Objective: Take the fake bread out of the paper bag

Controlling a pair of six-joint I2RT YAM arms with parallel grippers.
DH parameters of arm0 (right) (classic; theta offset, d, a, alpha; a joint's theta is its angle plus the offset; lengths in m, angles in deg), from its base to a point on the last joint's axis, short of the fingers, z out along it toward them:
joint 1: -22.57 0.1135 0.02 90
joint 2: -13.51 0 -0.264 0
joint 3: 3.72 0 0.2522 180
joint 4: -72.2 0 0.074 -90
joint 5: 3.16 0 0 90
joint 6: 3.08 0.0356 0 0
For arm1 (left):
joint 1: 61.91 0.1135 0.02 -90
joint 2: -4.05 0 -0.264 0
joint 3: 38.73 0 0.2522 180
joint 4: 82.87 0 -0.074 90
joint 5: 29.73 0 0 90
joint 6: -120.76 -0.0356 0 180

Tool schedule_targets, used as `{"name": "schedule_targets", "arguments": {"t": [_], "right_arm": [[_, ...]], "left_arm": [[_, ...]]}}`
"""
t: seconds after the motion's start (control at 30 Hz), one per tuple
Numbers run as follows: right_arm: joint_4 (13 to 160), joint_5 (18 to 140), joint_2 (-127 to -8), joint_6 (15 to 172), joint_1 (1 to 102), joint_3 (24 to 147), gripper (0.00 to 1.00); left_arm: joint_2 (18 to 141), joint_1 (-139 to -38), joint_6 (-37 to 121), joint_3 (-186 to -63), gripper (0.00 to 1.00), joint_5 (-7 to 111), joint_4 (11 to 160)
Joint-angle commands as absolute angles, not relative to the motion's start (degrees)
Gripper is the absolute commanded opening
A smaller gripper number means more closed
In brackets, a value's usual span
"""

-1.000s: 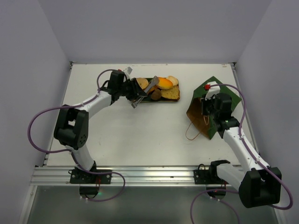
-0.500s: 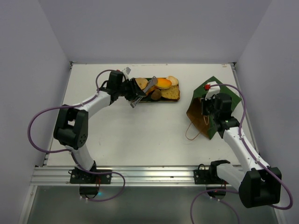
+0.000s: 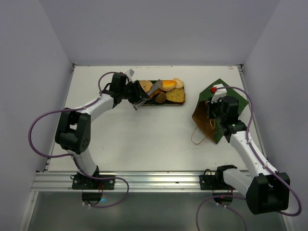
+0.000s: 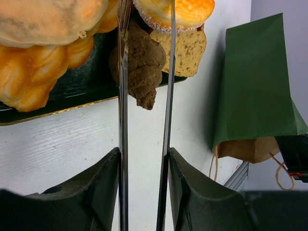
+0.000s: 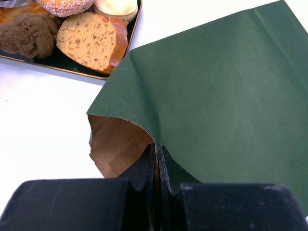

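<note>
On the white table [image 3: 144, 139], the right gripper [image 5: 157, 154] was pressed together on the rim of the paper bag [image 5: 216, 86], which lay on its side with its mouth gaping. Farther back, the left gripper [image 4: 143, 154] clasped metal tongs [image 4: 123, 96], their arms reaching over a brown piece. The fake bread [image 4: 43, 19] crowded the dark tray [image 4: 72, 91], just to the left of the bag.
</note>
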State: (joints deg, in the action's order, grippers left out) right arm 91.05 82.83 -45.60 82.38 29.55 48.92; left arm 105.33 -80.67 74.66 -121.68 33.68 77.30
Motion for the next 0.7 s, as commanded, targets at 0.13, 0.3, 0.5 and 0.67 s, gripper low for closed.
{"name": "schedule_targets", "arguments": {"t": [0.13,0.3,0.5,0.67], "right_arm": [[88.6,82.45,-44.58,81.91,29.25,49.24,0.02],[88.6,82.36,-44.58,81.91,29.25,49.16,0.02],[88.6,82.27,-44.41,81.91,29.25,49.16,0.02],[88.6,82.18,-44.41,81.91,29.25,49.16,0.02]], "left_arm": [[105.65,-80.19,73.74,-123.06,0.46,33.11,77.74],[104.16,-80.01,73.57,-122.1,0.46,33.55,77.92],[103.37,-79.66,73.39,-122.1,0.47,33.9,77.48],[103.1,-79.66,73.48,-122.1,0.48,33.9,77.48]]}}
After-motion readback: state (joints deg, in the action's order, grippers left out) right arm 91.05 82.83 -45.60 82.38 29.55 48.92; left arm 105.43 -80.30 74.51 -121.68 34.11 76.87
